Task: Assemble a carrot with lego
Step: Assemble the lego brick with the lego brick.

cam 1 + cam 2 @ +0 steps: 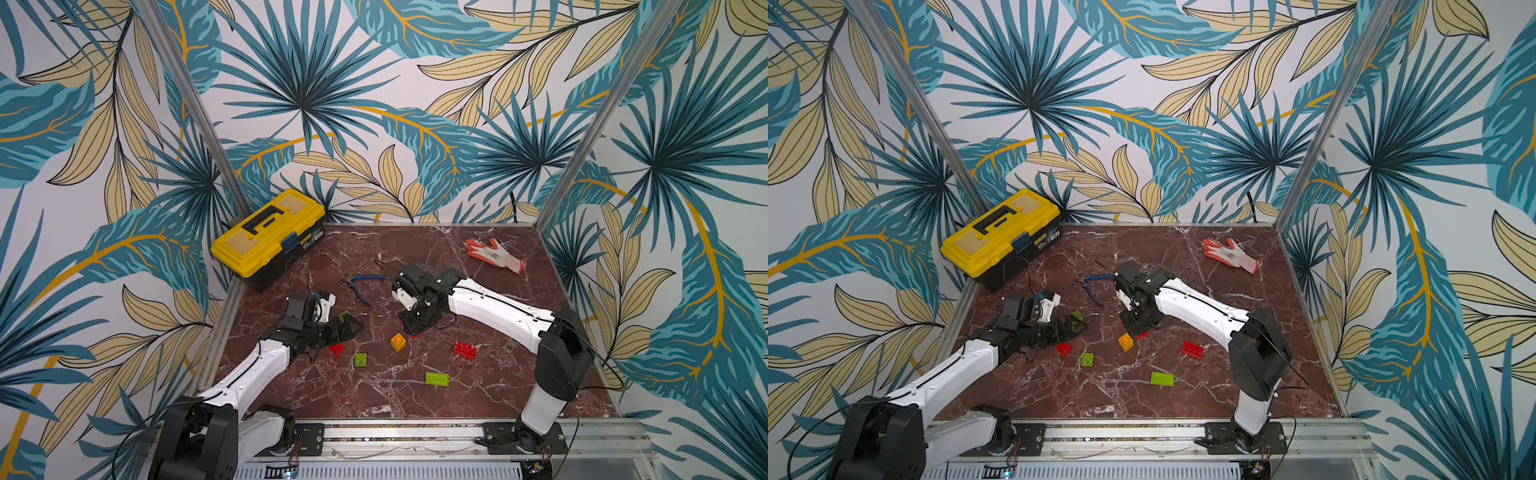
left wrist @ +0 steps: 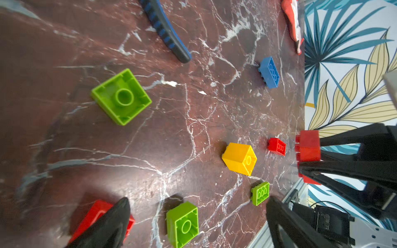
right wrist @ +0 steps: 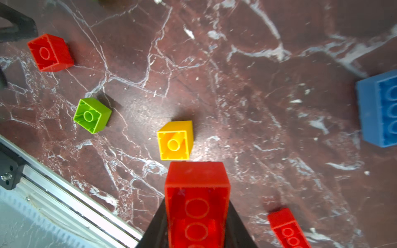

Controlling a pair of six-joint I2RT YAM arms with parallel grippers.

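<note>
No carrot is in view; the lego lies as loose bricks. My right gripper point(image 3: 196, 214) is shut on a long red brick point(image 3: 196, 193), hollow side to the camera, close beside the yellow brick point(image 3: 175, 140) point(image 1: 398, 342). My left gripper point(image 2: 198, 199) stands open low over the table. A lime square brick point(image 2: 182, 223) lies between its fingers and a small red brick point(image 2: 94, 214) lies partly under one finger. Another lime square brick point(image 2: 121, 96) lies upside down ahead. A long red brick point(image 1: 464, 349), a long lime brick point(image 1: 436, 379) and a blue brick point(image 3: 380, 109) lie apart.
A yellow toolbox point(image 1: 268, 237) stands at the back left. Blue-handled pliers point(image 1: 361, 282) lie between the two wrists. A red and white glove point(image 1: 494, 253) lies at the back right. A metal rail point(image 1: 399, 432) runs along the front edge.
</note>
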